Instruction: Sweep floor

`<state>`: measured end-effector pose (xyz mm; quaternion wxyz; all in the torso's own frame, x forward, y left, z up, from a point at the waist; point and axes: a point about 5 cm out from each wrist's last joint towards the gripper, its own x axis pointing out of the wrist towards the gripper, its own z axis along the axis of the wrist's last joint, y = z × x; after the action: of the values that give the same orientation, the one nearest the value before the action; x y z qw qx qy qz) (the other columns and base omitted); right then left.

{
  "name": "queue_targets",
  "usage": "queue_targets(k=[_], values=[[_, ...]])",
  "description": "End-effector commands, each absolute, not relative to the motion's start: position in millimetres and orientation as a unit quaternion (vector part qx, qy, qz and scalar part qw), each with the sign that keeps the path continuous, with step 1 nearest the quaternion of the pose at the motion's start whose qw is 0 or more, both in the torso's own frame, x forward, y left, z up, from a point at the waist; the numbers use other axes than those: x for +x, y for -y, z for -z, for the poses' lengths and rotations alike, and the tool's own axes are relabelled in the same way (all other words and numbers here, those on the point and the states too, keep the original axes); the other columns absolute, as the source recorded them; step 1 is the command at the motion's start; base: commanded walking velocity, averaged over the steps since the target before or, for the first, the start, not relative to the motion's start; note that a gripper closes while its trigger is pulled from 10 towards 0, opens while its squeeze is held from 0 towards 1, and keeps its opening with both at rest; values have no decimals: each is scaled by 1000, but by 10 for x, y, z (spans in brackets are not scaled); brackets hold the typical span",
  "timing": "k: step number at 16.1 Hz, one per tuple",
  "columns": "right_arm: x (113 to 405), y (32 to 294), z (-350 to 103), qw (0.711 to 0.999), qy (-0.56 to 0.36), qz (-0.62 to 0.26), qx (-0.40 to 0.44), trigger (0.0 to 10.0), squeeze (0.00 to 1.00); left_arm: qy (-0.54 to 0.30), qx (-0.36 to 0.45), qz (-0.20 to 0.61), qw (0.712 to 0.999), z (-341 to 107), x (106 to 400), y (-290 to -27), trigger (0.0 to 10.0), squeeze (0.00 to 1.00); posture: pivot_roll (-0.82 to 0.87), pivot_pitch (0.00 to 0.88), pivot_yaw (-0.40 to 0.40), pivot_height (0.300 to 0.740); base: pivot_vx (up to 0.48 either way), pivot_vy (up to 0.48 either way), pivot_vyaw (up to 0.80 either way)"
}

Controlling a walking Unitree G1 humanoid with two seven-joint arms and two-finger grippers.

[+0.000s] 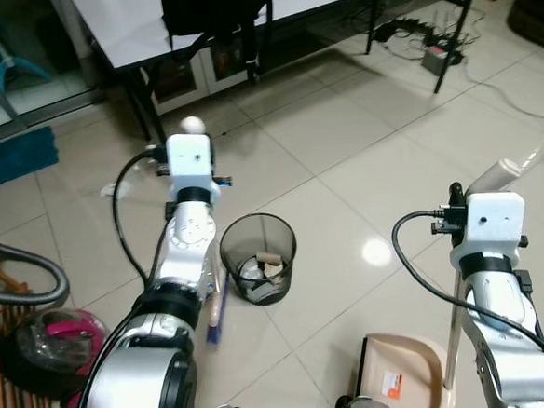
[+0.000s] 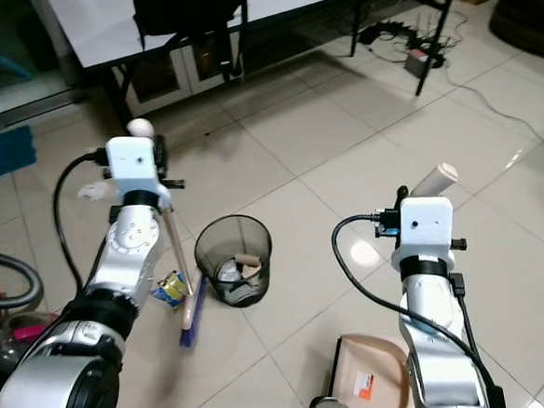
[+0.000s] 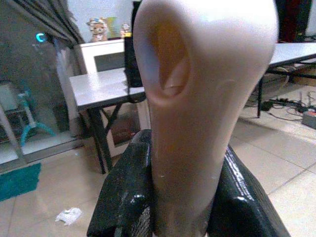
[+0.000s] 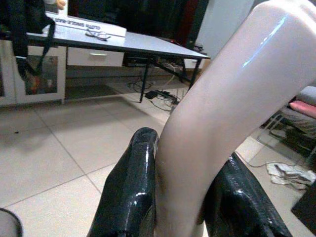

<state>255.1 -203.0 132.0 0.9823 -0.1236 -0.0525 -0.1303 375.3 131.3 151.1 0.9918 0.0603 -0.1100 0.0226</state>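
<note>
Two silver arms stand over the pale tiled floor (image 1: 343,152), the right gripper (image 4: 187,197) clamped on the beige dustpan (image 1: 401,377) handle. The left gripper (image 3: 173,207) is clamped on the beige-handled broom (image 2: 187,294) beside the black mesh bin (image 1: 258,258). Some litter seems already binned; next likely means sweeping the yellow wrapper (image 2: 171,288) toward the pan.

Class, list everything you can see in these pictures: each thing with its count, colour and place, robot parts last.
Dark mesh wastebasket: one, on tiles, holding rubbish.
Beige broom handle: one, held by left pincer.
Beige plastic dustpan: one, on floor by right arm.
Beige dustpan handle: one, in right pincer.
Crumpled white paper: one, on floor.
White-topped table: one, at back.
Black bag: one, on table.
Teal mat: one, left.
Left pincer: black, gripping broom.
Right pincer: black, gripping dustpan handle.
</note>
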Motion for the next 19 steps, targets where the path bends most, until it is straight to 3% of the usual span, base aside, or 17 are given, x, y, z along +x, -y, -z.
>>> queue_targets(k=[1,14,19], values=[[2526,2024,-1378,981,61,133,-129,10000,0,133,55,0,990,-1618,3792,-1220,10000,0,-138,137,69,740,0,0,0],[2393,2014,-1376,979,52,143,-135,10000,0,151,-32,60,986,-1877,3906,-837,10000,0,-181,160,87,740,0,0,0],[2360,2022,-1371,978,50,142,-143,10000,0,169,-47,136,975,-1987,3847,-425,10000,0,-204,165,87,740,0,0,0]])
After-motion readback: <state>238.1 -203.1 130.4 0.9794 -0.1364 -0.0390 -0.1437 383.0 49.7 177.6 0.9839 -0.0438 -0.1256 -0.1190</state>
